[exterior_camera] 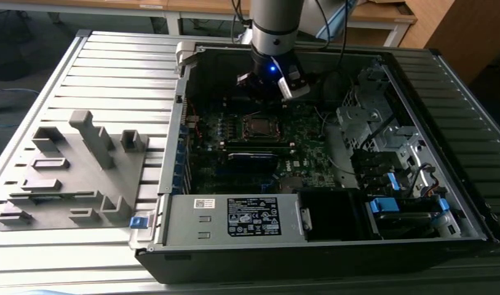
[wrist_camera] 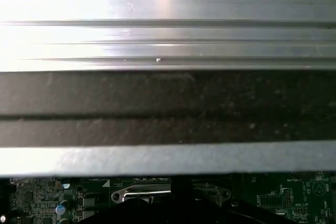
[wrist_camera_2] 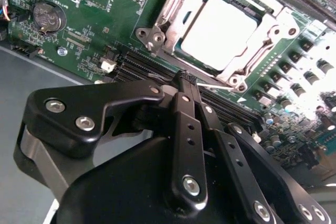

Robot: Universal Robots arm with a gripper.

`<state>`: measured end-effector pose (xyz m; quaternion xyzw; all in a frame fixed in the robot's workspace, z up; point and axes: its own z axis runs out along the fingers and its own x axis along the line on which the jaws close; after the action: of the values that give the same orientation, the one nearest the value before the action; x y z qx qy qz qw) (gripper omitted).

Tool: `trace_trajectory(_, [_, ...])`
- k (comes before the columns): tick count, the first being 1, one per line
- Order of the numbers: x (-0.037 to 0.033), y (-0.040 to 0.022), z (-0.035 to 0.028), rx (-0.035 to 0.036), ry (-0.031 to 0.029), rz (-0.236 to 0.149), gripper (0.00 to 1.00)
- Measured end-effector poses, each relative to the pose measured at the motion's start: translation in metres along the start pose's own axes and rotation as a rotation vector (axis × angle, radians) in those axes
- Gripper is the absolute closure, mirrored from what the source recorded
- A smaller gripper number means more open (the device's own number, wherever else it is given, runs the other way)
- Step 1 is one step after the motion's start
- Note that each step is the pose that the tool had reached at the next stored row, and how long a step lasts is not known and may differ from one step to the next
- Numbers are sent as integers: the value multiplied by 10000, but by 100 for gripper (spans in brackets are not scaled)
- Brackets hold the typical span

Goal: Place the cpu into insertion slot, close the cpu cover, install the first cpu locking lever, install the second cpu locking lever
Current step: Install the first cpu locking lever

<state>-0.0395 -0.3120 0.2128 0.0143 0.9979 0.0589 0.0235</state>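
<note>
Hanging inside the open computer case (exterior_camera: pixel 315 258) in the exterior view, the gripper (exterior_camera: pixel 269 95) sits above the motherboard (exterior_camera: pixel 309 142), close to the insertion slot (exterior_camera: pixel 256 126). In the second wrist view the gripper (wrist_camera_2: pixel 188 81) is clenched on nothing, tips meeting over the memory slots (wrist_camera_2: pixel 142 65). The cpu (wrist_camera_2: pixel 226 30) lies flat in the slot, framed by the cpu cover (wrist_camera_2: pixel 169 14). The chip is likely light, stiff and fragile, best taken by its edges. The first wrist view shows the case wall (wrist_camera: pixel 168 24) above a strip of board.
</note>
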Motion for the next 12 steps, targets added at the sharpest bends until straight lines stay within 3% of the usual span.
trace_trajectory(12, [-11,75,26,-3,-3,10,89])
